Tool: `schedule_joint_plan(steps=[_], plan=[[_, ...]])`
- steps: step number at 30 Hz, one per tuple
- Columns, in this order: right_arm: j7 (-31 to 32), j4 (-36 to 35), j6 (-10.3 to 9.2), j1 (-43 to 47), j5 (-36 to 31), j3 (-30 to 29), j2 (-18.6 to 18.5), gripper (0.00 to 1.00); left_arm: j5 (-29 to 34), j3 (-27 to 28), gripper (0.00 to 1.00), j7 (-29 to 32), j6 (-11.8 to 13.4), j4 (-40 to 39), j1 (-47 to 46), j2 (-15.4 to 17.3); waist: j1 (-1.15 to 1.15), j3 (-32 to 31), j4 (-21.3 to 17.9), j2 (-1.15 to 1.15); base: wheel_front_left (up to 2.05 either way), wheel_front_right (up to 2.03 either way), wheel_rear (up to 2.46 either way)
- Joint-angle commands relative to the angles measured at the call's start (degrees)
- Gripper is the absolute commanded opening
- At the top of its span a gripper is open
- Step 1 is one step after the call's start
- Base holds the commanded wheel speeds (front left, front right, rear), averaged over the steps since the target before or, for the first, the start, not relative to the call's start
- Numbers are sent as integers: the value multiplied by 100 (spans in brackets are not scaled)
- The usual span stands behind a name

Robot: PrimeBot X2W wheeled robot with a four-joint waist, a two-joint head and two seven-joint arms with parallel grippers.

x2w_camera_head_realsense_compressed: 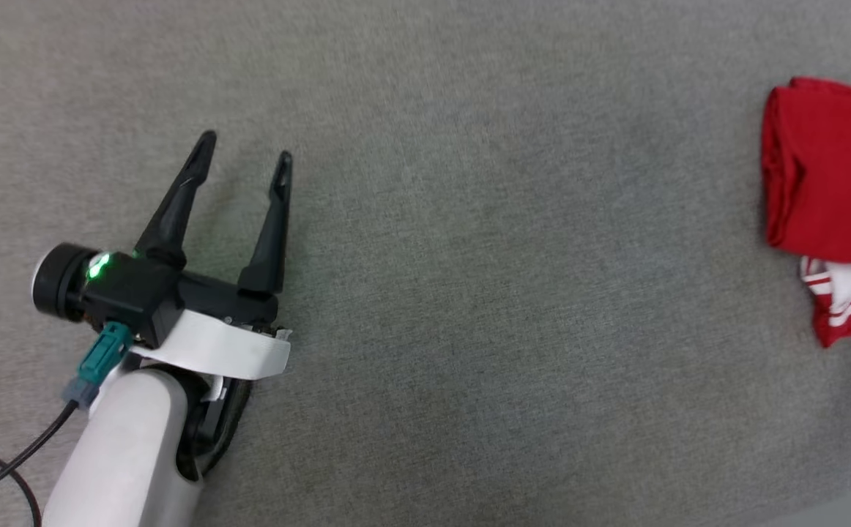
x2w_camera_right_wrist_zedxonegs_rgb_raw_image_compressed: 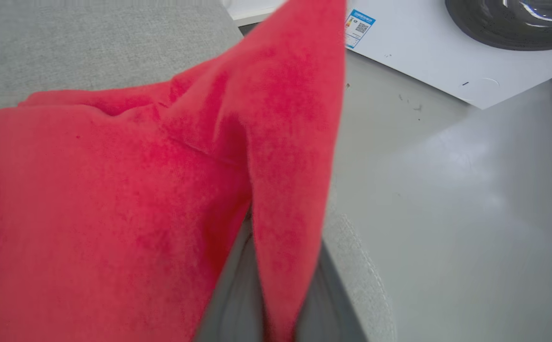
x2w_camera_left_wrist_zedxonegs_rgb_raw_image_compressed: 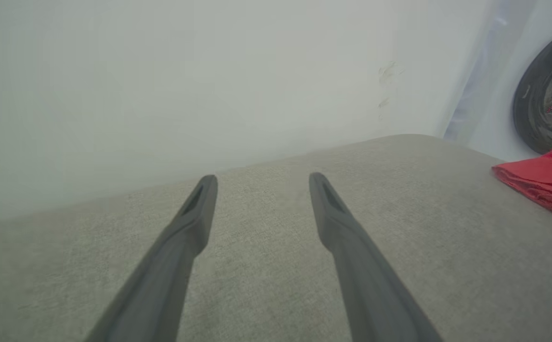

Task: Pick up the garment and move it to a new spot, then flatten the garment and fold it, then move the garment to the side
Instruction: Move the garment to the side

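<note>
The garment (x2w_camera_head_realsense_compressed: 828,183) lies folded, red side up, at the right edge of the head view, with a white red-striped sleeve (x2w_camera_head_realsense_compressed: 846,293) sticking out below it. In the left wrist view the garment (x2w_camera_left_wrist_zedxonegs_rgb_raw_image_compressed: 547,183) is a red corner at the far right. My left gripper (x2w_camera_head_realsense_compressed: 245,146) hovers open and empty over the grey surface, well left of the garment; its fingers (x2w_camera_left_wrist_zedxonegs_rgb_raw_image_compressed: 195,223) stand wide apart. In the right wrist view a ridge of the red garment (x2w_camera_right_wrist_zedxonegs_rgb_raw_image_compressed: 114,190) rises pinched between my right gripper's grey fingers (x2w_camera_right_wrist_zedxonegs_rgb_raw_image_compressed: 231,304), which are shut on it.
The grey fabric surface (x2w_camera_head_realsense_compressed: 484,293) spreads between my left gripper and the garment. Its rounded edge (x2w_camera_right_wrist_zedxonegs_rgb_raw_image_compressed: 361,266) drops to a pale floor (x2w_camera_right_wrist_zedxonegs_rgb_raw_image_compressed: 447,190) right beside the garment. A white appliance with a dark round door (x2w_camera_right_wrist_zedxonegs_rgb_raw_image_compressed: 518,23) stands beyond. A black cable (x2w_camera_head_realsense_compressed: 1,468) trails from my left arm.
</note>
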Motion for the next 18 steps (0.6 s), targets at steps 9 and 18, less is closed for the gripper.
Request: schedule_joint_plan(steps=[9,18], plan=[[-691,495,-6,-747,-1289,-1081,272,40,95,-66,100,190,-42,-278,-353,130,-1,722,104,0,0,0,0],[-1846,407,-7,-606,-2182,-2026,826,100,-71,-45,100,48,74,60,20,62,-1,148,43,0,0,0,0]])
